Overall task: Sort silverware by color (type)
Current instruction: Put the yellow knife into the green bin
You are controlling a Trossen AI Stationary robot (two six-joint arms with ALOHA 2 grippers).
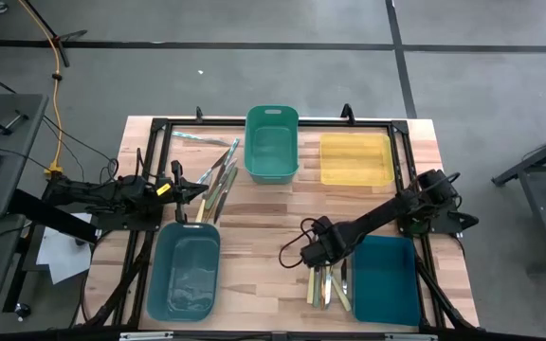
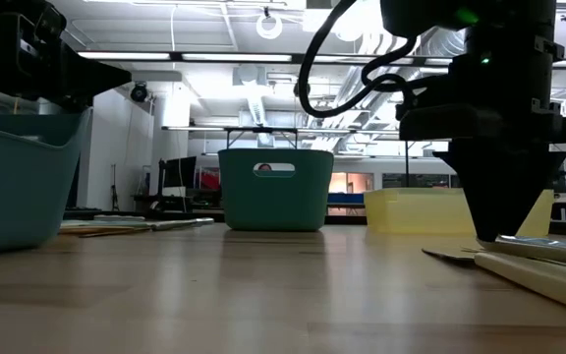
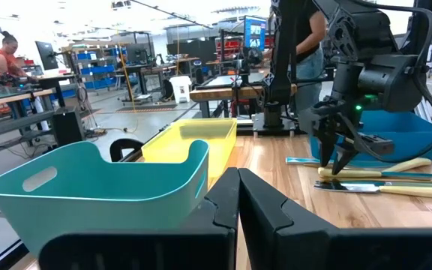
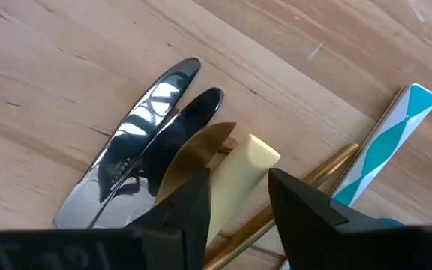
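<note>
Two wrist views | right tool (image 4: 238, 199) straddles pale-yellow handle (image 4: 240, 176)

From above, the right gripper (image 1: 317, 258) covers the upper ends of the silverware (image 1: 327, 285) beside the dark teal bin (image 1: 387, 280), so its jaws cannot be seen there. In the right wrist view the pale yellow handle (image 4: 240, 176) runs under the dark fingers (image 4: 306, 202) and off the frame's edge (contact cannot be told). The second utensil pile (image 1: 218, 180) shows handles of different colours. Both lower bins are cut off in the low view.
</note>
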